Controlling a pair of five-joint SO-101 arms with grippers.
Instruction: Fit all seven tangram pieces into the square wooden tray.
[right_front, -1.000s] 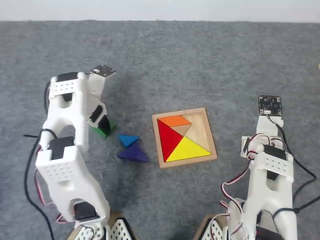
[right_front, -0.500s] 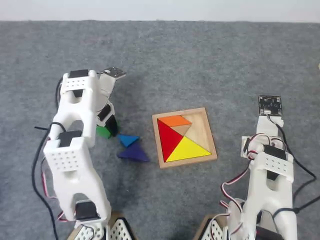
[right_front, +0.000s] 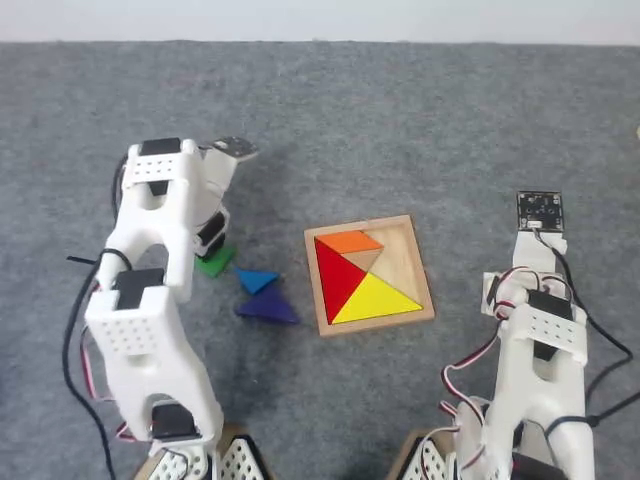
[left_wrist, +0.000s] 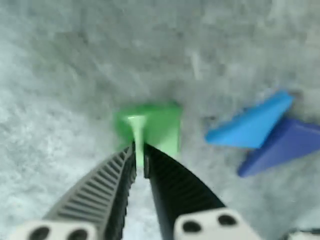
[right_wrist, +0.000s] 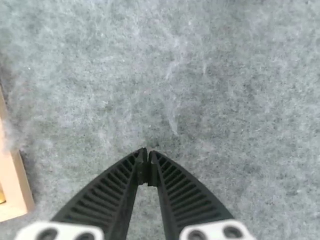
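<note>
- Pinching green piece (left_wrist: 160, 127) by its edge: left gripper (left_wrist: 138, 152), fingers nearly together; piece on grey mat (right_front: 400, 130).
- Light blue triangle (left_wrist: 250, 127) & dark blue triangle (left_wrist: 280, 147) near it.
- Tray (right_front: 424, 275) beyond them w/ orange, red, yellow pcs.
- Right gripper (right_wrist: 148, 157) pressed together over mat beside tray.

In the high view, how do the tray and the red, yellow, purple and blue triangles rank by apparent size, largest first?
1. tray
2. red triangle and yellow triangle: they look alike, so I give no rank between them
3. purple triangle
4. blue triangle, the smallest
</note>
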